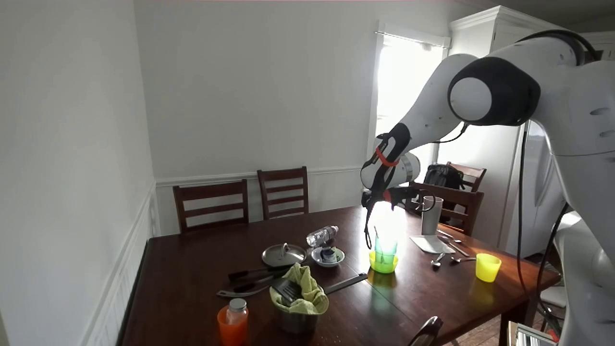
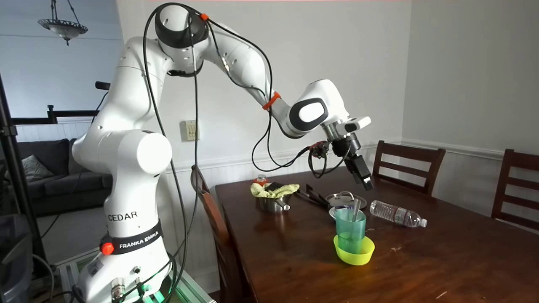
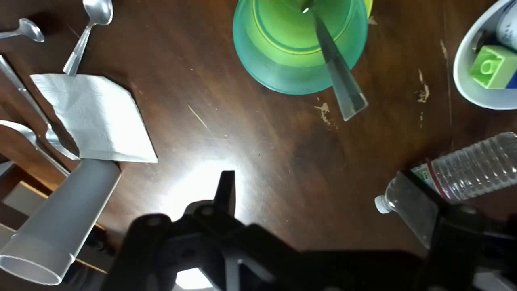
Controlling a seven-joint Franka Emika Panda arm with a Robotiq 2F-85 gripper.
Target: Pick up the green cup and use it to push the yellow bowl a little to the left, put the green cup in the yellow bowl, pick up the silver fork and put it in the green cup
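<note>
teal-green cup [image 2: 348, 230], lime-yellow bowl [image 2: 356, 258]

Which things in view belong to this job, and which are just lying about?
For the job: green cup; yellow bowl; silver utensil in the cup, presumably the fork.
Lying about: plastic bottle; metal lid; orange cup; yellow cup; napkin; white bowl.

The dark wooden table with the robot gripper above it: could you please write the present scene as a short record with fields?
Robot: black two-finger gripper, open, holding nothing
Base: shallow round lime-yellow plastic bowl, on the dark wooden table
Inside bowl: translucent green plastic cup, upright
Inside cup: silver metal utensil, tilted, handle above the rim; head unclear
Nearby: clear plastic bottle, lying on its side
Placement: appears done, if this utensil is the fork
</note>
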